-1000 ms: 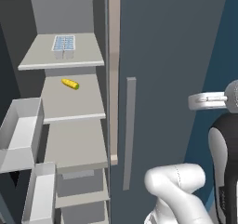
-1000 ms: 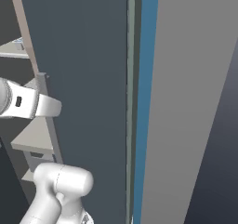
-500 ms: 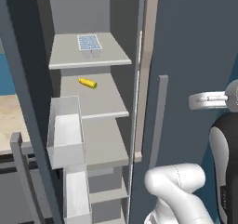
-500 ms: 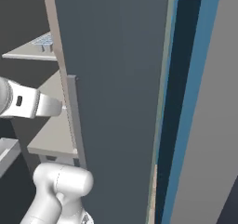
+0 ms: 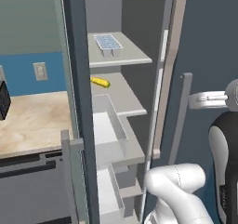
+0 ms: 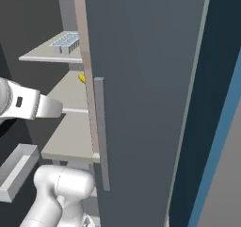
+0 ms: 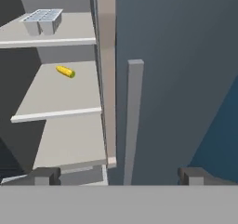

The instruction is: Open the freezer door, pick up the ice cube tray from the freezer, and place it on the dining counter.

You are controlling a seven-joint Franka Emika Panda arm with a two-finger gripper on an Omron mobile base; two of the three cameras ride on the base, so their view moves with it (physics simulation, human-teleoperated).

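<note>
The freezer point(image 5: 103, 9) stands open, its light grey shelves bare to view. On the top shelf sits the ice cube tray point(image 5: 108, 42) point(image 6: 66, 40) point(image 7: 42, 16), white with pale blue cells. The freezer door point(image 5: 76, 79) is swung out to the left and seen edge-on, with light grey bins point(image 5: 109, 130) on its inner face. My gripper point(image 7: 118, 176) is open and holds nothing. It hangs in front of the grey bar handle point(image 7: 132, 116) of the plain slate-blue door, well below and to the right of the tray. The dining counter is out of view.
A small yellow oblong item point(image 5: 100, 82) point(image 7: 65, 71) lies on the second shelf. The plain slate-blue door point(image 5: 209, 42) point(image 6: 141, 80) is closed to the right of the freezer. A beige worktop point(image 5: 32, 121) with a blue backsplash lies to the left.
Both base views have shifted as the base moved: the freezer slid right in the left view and the worktop came into sight. The gripper has stayed open.
</note>
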